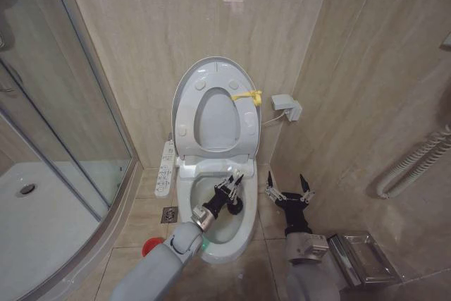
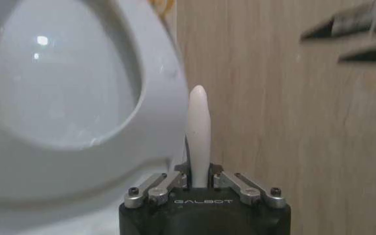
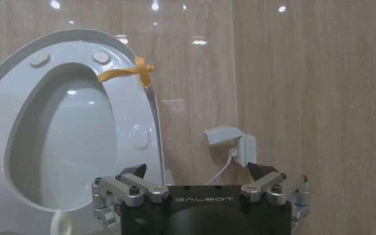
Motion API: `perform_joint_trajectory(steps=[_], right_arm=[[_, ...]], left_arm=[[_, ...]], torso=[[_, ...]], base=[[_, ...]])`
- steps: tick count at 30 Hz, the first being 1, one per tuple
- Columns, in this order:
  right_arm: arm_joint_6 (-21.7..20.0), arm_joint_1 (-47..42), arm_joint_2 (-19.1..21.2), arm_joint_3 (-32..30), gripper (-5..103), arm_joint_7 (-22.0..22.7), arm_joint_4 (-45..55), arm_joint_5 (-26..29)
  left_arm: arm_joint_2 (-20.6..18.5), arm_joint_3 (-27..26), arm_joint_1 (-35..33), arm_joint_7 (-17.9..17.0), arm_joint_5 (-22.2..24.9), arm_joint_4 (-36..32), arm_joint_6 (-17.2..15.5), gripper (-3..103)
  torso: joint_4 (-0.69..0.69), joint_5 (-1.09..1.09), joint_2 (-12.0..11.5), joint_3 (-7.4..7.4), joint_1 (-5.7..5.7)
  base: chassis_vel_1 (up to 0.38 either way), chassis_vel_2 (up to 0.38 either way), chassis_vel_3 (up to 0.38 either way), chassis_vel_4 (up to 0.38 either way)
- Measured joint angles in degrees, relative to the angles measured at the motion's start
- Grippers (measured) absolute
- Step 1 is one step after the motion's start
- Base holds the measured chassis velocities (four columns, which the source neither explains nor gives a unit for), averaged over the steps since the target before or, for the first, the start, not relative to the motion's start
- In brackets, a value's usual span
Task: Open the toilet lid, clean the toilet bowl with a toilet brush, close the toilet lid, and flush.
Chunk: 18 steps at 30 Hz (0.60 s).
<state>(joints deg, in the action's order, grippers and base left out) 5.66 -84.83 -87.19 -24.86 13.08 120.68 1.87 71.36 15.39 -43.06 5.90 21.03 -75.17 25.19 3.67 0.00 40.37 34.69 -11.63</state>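
The toilet lid [image 1: 215, 121] stands raised against the wall with the ring seat [image 1: 184, 103] up in front of it; a yellow tag [image 1: 248, 96] is tied at the rim. Below lies the open toilet bowl [image 1: 184, 199]. My left gripper [image 1: 229, 187] reaches over the bowl's far part, shut on the thin white handle of the toilet brush [image 2: 198, 132]; the brush's dark head shows in the bowl. The red holder base [image 1: 149, 247] sits on the floor left of the bowl. My right gripper [image 1: 289, 187] hovers open just right of the bowl, holding nothing.
A glass shower enclosure [image 1: 70, 139] fills the left side. A bidet control panel [image 1: 167, 168] runs along the bowl's left. A wall socket [image 1: 287, 107] with a cord is right of the lid. A metal rack [image 1: 363, 259] and a white hose [image 1: 416, 163] are on the right.
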Motion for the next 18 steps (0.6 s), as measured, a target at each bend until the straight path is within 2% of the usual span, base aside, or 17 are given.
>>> perform_joint_trajectory(steps=[7,13,18], right_arm=[[0.0,0.0,0.0,0.0,100,0.0,0.0,0.0],[0.0,0.0,0.0,0.0,100,0.0,0.0,0.0],[0.0,0.0,0.0,0.0,100,0.0,0.0,0.0]], left_arm=[[0.0,-0.9,1.4,-1.1,-1.0,3.9,-0.2,17],[0.6,0.3,1.8,-1.8,-0.6,-1.3,0.0,17],[0.8,1.5,0.6,-1.3,-0.1,-2.9,0.3,17]], torso=[[-0.01,0.00,0.0,0.00,0.00],[0.02,0.01,0.0,0.00,0.00],[0.00,0.01,0.0,0.00,0.00]], base=[[0.000,0.000,0.000,0.000],[0.000,0.000,0.000,0.000],[0.000,0.000,0.000,0.000]])
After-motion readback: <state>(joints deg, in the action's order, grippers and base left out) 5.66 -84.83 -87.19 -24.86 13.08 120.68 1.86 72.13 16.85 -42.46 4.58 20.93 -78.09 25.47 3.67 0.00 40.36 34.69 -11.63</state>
